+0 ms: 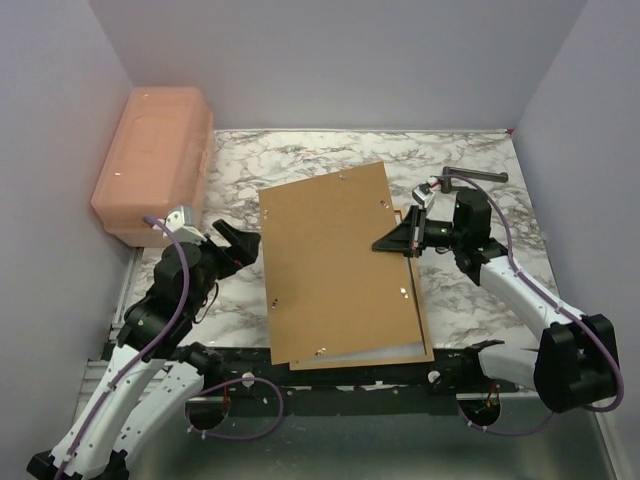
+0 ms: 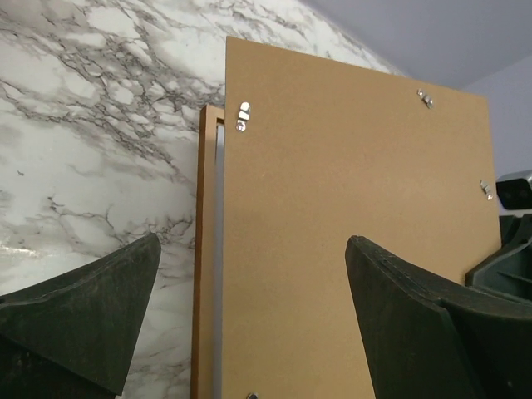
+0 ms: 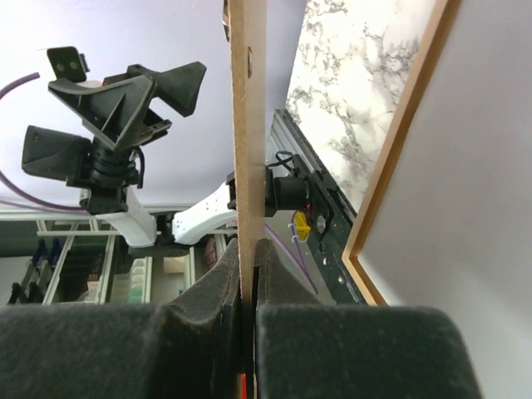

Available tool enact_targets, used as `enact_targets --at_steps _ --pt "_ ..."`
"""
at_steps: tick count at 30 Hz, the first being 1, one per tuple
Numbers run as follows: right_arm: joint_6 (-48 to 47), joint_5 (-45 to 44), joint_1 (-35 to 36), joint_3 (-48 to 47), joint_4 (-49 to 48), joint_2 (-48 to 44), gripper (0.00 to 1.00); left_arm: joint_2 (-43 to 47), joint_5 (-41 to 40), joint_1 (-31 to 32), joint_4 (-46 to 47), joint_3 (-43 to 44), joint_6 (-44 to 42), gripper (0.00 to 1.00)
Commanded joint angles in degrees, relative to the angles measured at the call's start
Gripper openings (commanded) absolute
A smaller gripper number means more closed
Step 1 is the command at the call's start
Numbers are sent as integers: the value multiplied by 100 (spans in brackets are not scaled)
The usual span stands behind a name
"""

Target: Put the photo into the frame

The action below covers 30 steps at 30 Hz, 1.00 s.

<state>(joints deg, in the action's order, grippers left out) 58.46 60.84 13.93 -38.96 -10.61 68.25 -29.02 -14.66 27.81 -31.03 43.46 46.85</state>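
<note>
A plain brown backing board (image 1: 335,265) lies skewed over the frame (image 1: 428,345), whose thin orange-brown border shows along the right and near sides. My right gripper (image 1: 397,243) is shut on the board's right edge; in the right wrist view its pads (image 3: 229,278) pinch the board (image 3: 247,125) edge-on above the frame (image 3: 399,141). My left gripper (image 1: 237,245) hangs open just left of the board, fingers (image 2: 108,307) spread wide over the marble left of the frame, holding nothing. The photo's printed face is hidden; only a pale sheet (image 3: 486,216) shows inside the frame.
A pink plastic box (image 1: 155,160) stands at the back left against the wall. A dark metal tool (image 1: 478,177) lies at the back right. A black rail (image 1: 350,382) runs along the near table edge. Walls close in on three sides of the marble table (image 1: 470,300).
</note>
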Motion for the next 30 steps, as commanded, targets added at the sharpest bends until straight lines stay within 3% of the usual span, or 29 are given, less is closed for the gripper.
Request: enact_targets --at_steps 1,13,30 --pt "-580 110 -202 -69 433 124 0 -280 564 -22 -386 236 -621 98" --pt "-2138 457 -954 -569 2225 434 0 -584 1454 -27 -345 -214 -667 99" --pt "-2548 414 -1200 -371 2757 423 0 -1205 2248 -22 -171 -655 -409 98"
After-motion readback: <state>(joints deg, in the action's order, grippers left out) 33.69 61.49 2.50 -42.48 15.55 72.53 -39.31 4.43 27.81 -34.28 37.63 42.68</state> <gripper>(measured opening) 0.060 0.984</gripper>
